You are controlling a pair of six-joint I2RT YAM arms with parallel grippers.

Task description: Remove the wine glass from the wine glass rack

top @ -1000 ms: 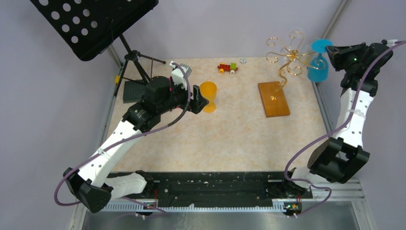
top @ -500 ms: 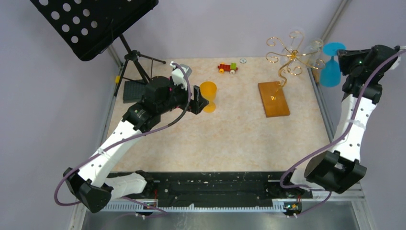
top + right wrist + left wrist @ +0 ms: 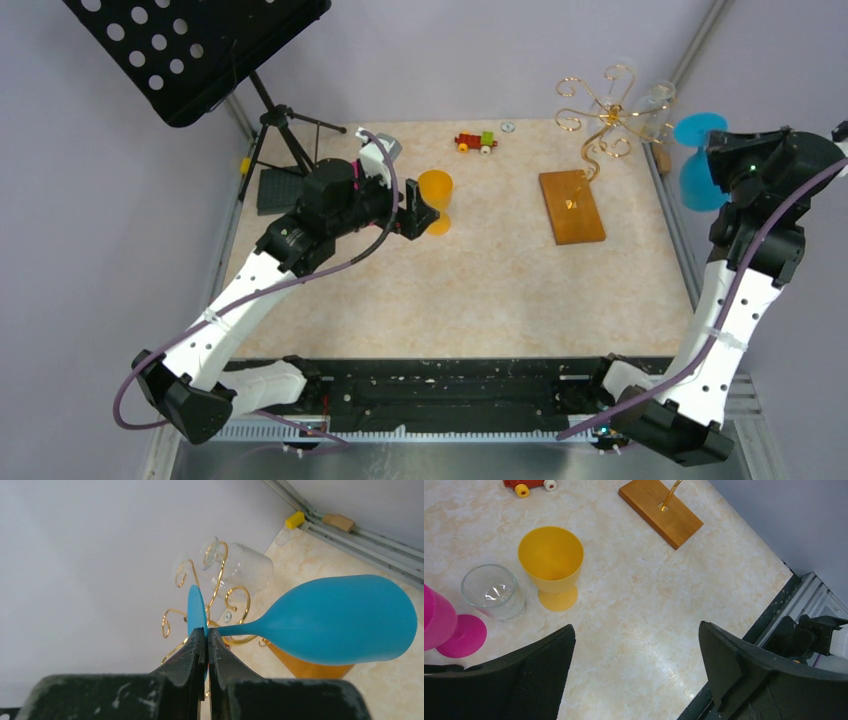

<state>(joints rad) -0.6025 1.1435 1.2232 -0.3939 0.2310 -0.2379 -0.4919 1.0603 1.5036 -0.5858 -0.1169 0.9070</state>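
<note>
The gold wire wine glass rack (image 3: 600, 115) stands on its orange-brown wooden base (image 3: 571, 206) at the back right; it also shows in the right wrist view (image 3: 220, 602). A clear glass (image 3: 655, 103) still hangs on it. My right gripper (image 3: 718, 152) is shut on the flat foot of a blue wine glass (image 3: 698, 160), held in the air to the right of the rack and clear of its arms. In the right wrist view the blue wine glass (image 3: 345, 617) lies sideways from the gripper (image 3: 206, 630). My left gripper (image 3: 636, 630) is open and empty over the table.
A yellow goblet (image 3: 551, 562), a clear tumbler (image 3: 491, 590) and a pink glass (image 3: 444, 627) stand near the left gripper. A toy train (image 3: 476, 141) lies at the back. A black music stand (image 3: 200, 50) on a tripod rises at back left.
My right arm has drawn the blue wine glass rightward and toward the near side, off the rack's arms and past the table's right edge. The left arm has not moved.
</note>
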